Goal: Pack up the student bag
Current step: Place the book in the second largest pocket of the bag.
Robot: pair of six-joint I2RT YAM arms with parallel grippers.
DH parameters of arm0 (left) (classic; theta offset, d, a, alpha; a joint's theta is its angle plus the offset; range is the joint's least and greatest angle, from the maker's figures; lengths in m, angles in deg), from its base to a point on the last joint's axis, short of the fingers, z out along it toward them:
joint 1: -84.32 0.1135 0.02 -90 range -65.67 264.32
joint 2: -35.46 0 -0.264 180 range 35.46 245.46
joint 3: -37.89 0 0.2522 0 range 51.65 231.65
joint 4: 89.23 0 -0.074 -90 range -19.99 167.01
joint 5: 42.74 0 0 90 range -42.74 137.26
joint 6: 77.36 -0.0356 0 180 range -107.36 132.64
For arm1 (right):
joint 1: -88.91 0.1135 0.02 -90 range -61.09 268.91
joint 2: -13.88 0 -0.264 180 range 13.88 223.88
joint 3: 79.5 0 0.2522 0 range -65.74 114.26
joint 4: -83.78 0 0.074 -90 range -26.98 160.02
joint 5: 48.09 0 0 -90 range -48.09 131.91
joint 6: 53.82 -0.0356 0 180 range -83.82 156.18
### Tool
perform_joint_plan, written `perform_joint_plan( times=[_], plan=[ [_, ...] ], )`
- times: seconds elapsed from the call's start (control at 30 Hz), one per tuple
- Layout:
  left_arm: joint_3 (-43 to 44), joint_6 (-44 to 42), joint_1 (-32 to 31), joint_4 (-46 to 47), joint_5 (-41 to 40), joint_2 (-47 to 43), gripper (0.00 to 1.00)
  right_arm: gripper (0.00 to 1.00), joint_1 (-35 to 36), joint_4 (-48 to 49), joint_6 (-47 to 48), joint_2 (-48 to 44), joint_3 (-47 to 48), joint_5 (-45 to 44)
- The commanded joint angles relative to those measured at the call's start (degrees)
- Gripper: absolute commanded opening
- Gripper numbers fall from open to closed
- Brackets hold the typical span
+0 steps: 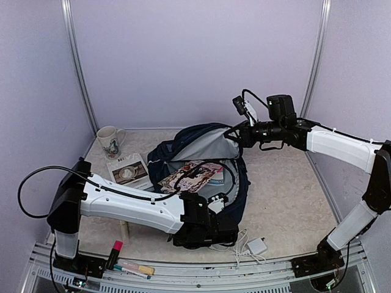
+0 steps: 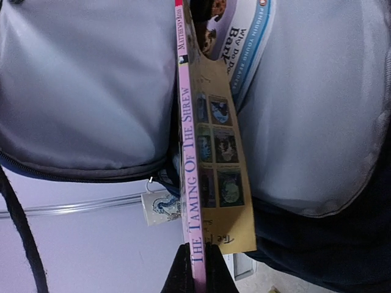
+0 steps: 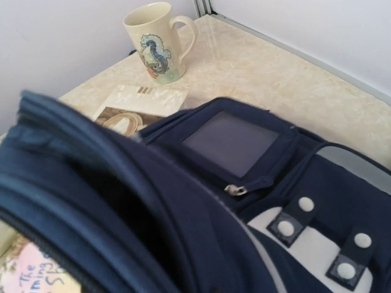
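Two robot arms meet over a beige table. The student bag, a large navy backpack, lies in the middle of the table. Its main compartment is unzipped and its pale grey lining shows.

The right gripper is clenched on the edge of the bag's upper flap and holds it raised above the rest of the bag. The left gripper pinches one end of a thin paperback whose pink spine reads "The Taming of the Shrew". The paperback reaches into the bag's opening, with grey lining on either side. A second book, blue and white, lies deeper inside, just beside it.

Behind and left of the bag stands a cream mug with a seahorse picture. A booklet lies flat between mug and bag. A white charger with its cable lies near the front edge. Some markers lie at the front left.
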Motion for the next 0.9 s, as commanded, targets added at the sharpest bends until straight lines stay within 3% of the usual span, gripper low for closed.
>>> perform_joint_plan(
  times=[0.0,0.13,0.2,0.27,0.3,0.37,0.57,0.67,0.87],
  plan=[
    [2.48,-6.27,0.38,-1.16,1.72,1.32,0.0,0.0,-0.82,7.69,-2.09,-1.99,2.06,1.55],
    [7.19,-15.4,0.64,7.13,8.07,4.34,0.04,0.0,-0.82,7.98,-2.71,-1.97,1.82,2.41],
    [10.06,-17.35,1.45,8.88,10.09,6.86,0.22,0.0,-0.77,8.22,-2.76,-2.07,1.55,3.46],
    [13.11,-17.63,2.18,9.42,11.11,9.07,0.56,0.0,-0.82,8.1,-2.46,-2.03,1.5,5.03],
    [14.46,-17.24,2.42,9.69,12.05,9.41,0.68,0.0,-0.82,7.87,-2.24,-2.0,1.61,5.83],
    [16.36,-16.45,2.28,11.22,16.22,8.12,0.79,0.0,-0.82,7.51,-1.88,-1.98,1.52,7.29],
    [11.48,-16.8,2.8,25.5,34.89,-9.55,0.98,0.0,-1.04,7.1,-0.56,-2.0,1.14,9.76],
    [5.41,-16.28,5.92,33.28,45.81,-20.28,0.99,0.0,-1.17,6.69,-0.35,-1.83,1.04,12.17],
    [-2.98,-11.85,19.35,42.1,48.32,-30.92,0.99,0.0,-1.35,5.79,-0.12,-3.13,-0.64,12.85]
  ],
)
